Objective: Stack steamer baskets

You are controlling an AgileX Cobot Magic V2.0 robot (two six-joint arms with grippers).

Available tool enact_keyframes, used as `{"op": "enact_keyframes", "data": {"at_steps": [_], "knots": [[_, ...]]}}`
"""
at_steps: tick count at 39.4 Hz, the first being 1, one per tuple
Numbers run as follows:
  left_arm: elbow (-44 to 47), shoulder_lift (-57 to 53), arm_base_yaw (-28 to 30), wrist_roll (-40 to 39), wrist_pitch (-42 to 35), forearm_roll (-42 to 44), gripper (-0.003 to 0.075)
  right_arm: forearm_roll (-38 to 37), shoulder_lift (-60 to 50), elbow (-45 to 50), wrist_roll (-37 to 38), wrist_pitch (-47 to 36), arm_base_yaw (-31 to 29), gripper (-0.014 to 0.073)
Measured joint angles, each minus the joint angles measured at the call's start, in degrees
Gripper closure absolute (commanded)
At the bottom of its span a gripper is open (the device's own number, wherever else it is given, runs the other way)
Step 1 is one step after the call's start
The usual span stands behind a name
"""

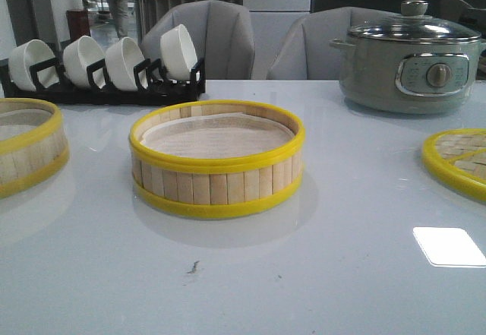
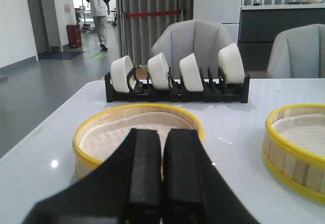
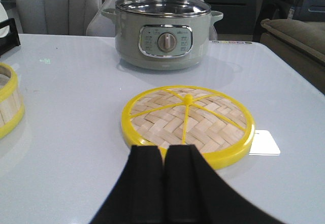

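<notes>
Nothing is stacked yet — both grippers, left (image 2: 162, 183) and right (image 3: 163, 183), have fingers together, so the left one must open and grasp the basket at nine o'clock (image 1: 26, 146) to set on the centre basket (image 1: 217, 160).

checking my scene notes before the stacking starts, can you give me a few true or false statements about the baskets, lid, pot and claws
1. The two steamer baskets are already stacked. False: the middle basket and the left basket sit apart on the table.
2. The left claw is shut and holds nothing. True.
3. The woven lid is on a basket. False: it lies flat on the table.
4. The electric pot has its glass lid on. True.
5. The bowl rack holds four white bowls. True.
6. The right claw grips the woven lid. False: it is shut, empty.
</notes>
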Motion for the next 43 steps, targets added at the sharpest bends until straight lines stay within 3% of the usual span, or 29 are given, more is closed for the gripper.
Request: {"op": "enact_keyframes", "data": {"at_steps": [5, 11, 17, 24, 31, 43], "knots": [[-7.74, 8.36, -1.95, 0.00, 0.61, -1.41, 0.0633, 0.00, 0.00, 0.00, 0.00, 0.00, 0.00, 0.0543], [-25.01, 25.01, -3.53, 0.00, 3.22, -1.65, 0.0633, 0.00, 0.00, 0.00, 0.00, 0.00, 0.00, 0.0543], [-46.50, 42.44, -3.66, 0.00, 14.59, -0.77, 0.0633, 0.00, 0.00, 0.00, 0.00, 0.00, 0.00, 0.0543], [-61.88, 58.81, -3.66, 0.00, 26.61, 0.13, 0.0633, 0.00, 0.00, 0.00, 0.00, 0.00, 0.00, 0.0543], [-66.41, 66.83, -3.66, 0.00, 32.33, 0.17, 0.0633, 0.00, 0.00, 0.00, 0.00, 0.00, 0.00, 0.0543], [-66.76, 67.81, -3.66, 1.73, 33.74, 0.26, 0.0633, 0.00, 0.00, 0.00, 0.00, 0.00, 0.00, 0.0543]]}}
